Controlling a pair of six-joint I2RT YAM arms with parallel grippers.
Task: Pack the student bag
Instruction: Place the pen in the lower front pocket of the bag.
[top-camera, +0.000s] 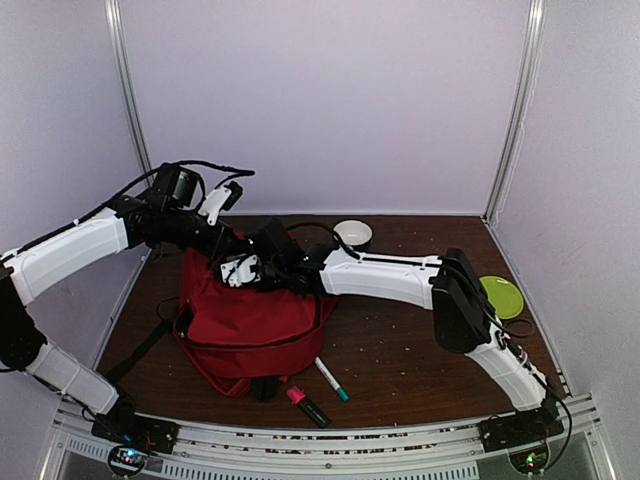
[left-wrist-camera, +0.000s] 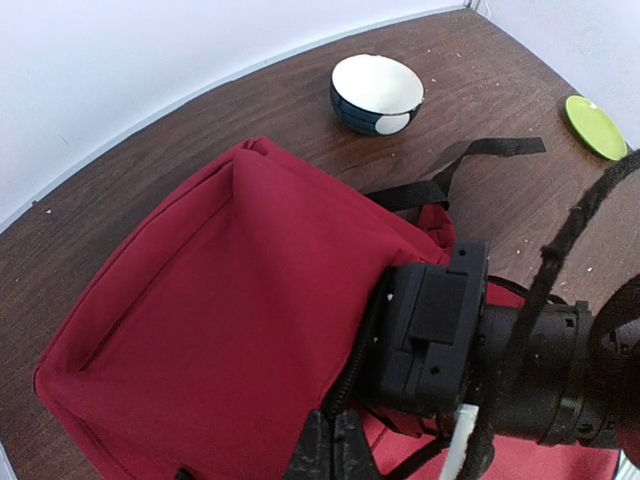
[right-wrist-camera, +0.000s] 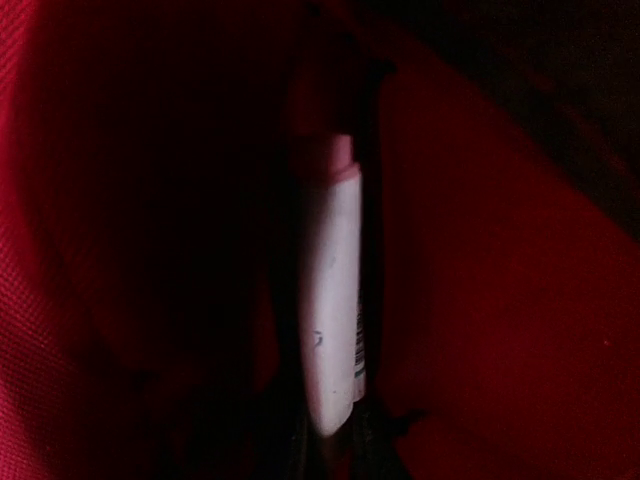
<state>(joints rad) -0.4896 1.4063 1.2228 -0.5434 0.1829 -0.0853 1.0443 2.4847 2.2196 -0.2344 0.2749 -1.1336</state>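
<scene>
left gripper (left-wrist-camera: 333, 455): pinched shut on student bag (top-camera: 250, 320) rim | right gripper (right-wrist-camera: 325, 440): deep inside bag, clamped on white pen (right-wrist-camera: 332, 300) with pink cap | bag: upright on table (top-camera: 420, 340), left of centre | teal-tipped pen (top-camera: 332, 379), pink highlighter (top-camera: 308, 405): just beside bag, near edge

Reads as a robotics lab test cell, not a home or office. Plain pale wall panels (top-camera: 320, 100) box in three sides, framed by silver aluminium corner posts (top-camera: 516, 110). My white-and-black robot arms (top-camera: 385, 275) bolt to a slotted aluminium rail (top-camera: 330, 445) edging the dark brown wooden bench (top-camera: 400, 350). Bare lit circuit boards (top-camera: 127, 459), loose black cables (top-camera: 215, 165).
</scene>
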